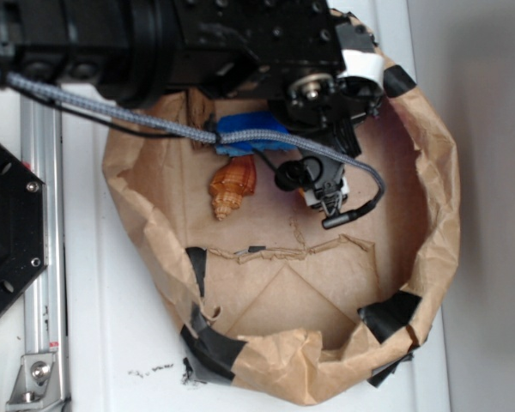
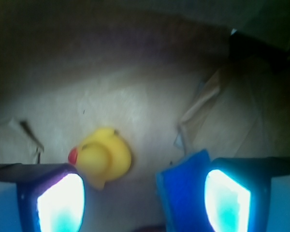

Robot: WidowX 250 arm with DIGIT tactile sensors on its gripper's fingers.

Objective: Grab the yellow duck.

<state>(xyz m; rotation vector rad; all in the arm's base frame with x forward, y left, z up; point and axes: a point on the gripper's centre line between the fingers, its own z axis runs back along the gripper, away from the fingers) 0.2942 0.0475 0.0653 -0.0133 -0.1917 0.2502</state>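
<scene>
The yellow duck lies on the brown paper floor in the wrist view, red beak pointing left, just ahead of my left finger and partly between the jaws. My gripper is open, its two fingers low at the frame's bottom corners. The blue sponge lies against the inner side of the right finger. In the exterior view my gripper hangs inside the paper bag, and the arm hides the duck there.
The orange-brown striped seashell lies left of the gripper, below the blue sponge. The bag's crumpled walls, patched with black tape, ring the space. A grey cable crosses over the bag. A metal rail runs at left.
</scene>
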